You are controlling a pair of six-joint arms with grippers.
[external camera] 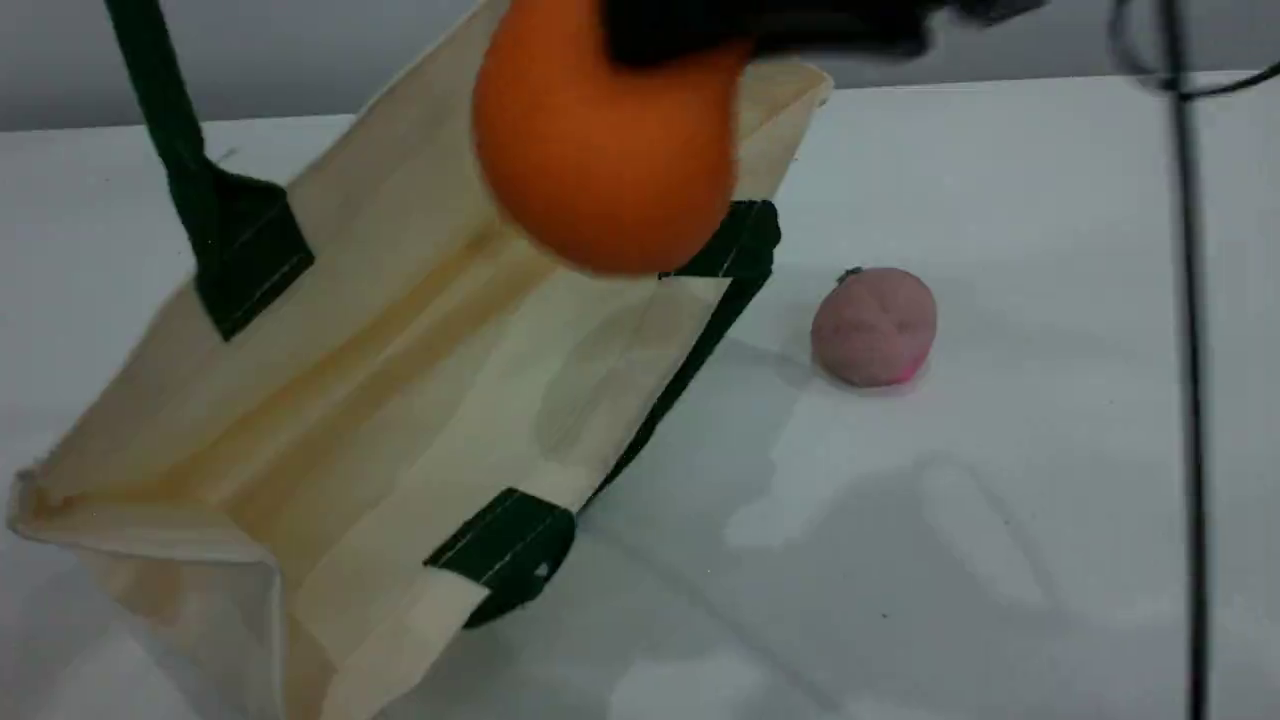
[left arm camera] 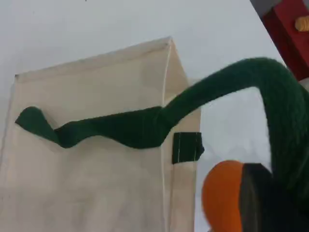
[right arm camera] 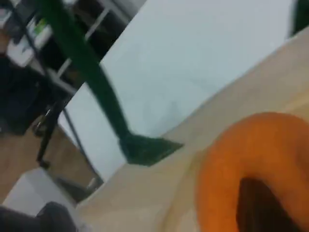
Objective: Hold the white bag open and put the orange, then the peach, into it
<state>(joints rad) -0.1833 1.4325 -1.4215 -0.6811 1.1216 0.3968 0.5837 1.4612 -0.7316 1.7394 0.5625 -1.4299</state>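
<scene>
From the scene view, the white bag [external camera: 400, 400] lies tipped on the table [external camera: 1000, 500] with its mouth gaping toward the camera. One dark green handle [external camera: 160, 100] is drawn taut up past the top edge, lifting that side of the rim. The left gripper is out of sight there, its jaws closed on the handle. The right gripper [external camera: 690, 40] is clamped on the orange [external camera: 600, 160], which hangs in the air over the bag's far rim (clear of the table). The peach [external camera: 873, 325] sits on the table just right of the bag, apart from it. In the left wrist view, the handle [left arm camera: 231, 82] arches over the bag [left arm camera: 96, 183] and runs down to the bottom right corner; the orange [left arm camera: 219, 198] shows beside a green tab [left arm camera: 187, 147]. In the right wrist view, a dark fingertip [right arm camera: 260, 208] presses into the orange [right arm camera: 260, 150], with the cream canvas [right arm camera: 159, 203] close beneath and the taut handle [right arm camera: 82, 63] rising beyond.
</scene>
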